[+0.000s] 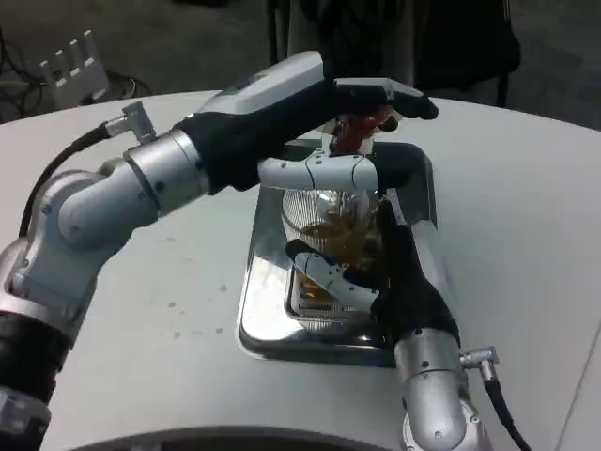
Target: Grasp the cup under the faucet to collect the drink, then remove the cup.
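Head view: my right robot hand (343, 274) holds one cup (331, 218); my left robot hand (368, 105) presses one faucet (355, 132), over one tray (268, 315).

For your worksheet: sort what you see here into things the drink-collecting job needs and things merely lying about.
Job:
cup
faucet
drip tray
left hand, on the faucet
right hand, gripping the cup

Lying about:
white block
cables
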Available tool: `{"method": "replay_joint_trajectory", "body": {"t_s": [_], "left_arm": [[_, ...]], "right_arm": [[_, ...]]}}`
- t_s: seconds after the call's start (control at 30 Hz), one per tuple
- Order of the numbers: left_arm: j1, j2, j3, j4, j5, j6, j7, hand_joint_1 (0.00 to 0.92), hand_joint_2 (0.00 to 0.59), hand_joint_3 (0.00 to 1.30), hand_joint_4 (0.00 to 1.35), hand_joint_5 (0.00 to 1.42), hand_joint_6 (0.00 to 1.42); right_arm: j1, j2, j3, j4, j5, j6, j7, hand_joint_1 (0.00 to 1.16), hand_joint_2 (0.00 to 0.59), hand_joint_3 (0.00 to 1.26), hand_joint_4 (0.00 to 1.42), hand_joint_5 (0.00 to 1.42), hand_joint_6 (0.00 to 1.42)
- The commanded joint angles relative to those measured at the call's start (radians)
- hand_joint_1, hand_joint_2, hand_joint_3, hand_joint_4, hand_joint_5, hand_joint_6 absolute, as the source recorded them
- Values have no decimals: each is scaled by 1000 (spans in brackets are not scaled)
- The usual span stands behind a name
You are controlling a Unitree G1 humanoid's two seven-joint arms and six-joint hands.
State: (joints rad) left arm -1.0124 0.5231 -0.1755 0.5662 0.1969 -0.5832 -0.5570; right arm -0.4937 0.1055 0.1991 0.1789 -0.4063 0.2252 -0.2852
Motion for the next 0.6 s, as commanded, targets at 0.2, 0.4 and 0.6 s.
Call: {"method": "replay_joint_trajectory", "body": {"t_s": [0.2, 0.4, 0.6], "left_arm": [[13, 23, -8, 34, 13, 12, -26, 0, 103, 282, 204, 269, 296], [13, 28, -10, 39, 11, 8, -27, 0, 104, 282, 204, 269, 305], [12, 31, -10, 41, 10, 8, -27, 0, 105, 282, 204, 269, 308]], "right_arm": [[-39, 38, 5, 52, 22, -15, -25, 717, 200, 0, 0, 61, 108], [-41, 54, 13, 66, 20, -25, -66, 710, 207, 0, 2, 80, 110], [-53, 69, 35, 86, 21, -21, -94, 705, 209, 25, 63, 128, 140]]}}
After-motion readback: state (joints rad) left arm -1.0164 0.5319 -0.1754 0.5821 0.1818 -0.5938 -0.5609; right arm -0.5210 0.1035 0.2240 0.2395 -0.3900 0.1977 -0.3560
